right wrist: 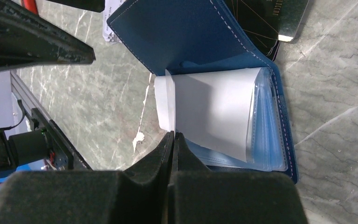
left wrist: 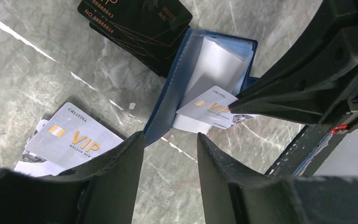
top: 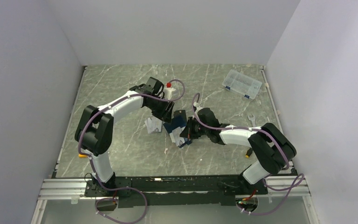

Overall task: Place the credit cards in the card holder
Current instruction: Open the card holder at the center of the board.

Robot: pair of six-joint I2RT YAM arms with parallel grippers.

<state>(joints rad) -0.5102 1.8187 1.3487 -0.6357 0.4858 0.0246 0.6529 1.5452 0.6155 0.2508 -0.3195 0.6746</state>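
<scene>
Card holder [left wrist: 168,105] lies open mid-table right ahead of my left gripper [left wrist: 170,136], jaws apart and empty, a loose silver card [left wrist: 72,140] just left of it; right gripper [right wrist: 172,135] is pinched shut at the holder's pages.

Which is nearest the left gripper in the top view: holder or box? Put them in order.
1. holder, right below the left gripper.
2. box, far back right.

one card [left wrist: 209,108] pokes from the card holder [left wrist: 170,93]; another card [left wrist: 72,140] lies left of it.
</scene>
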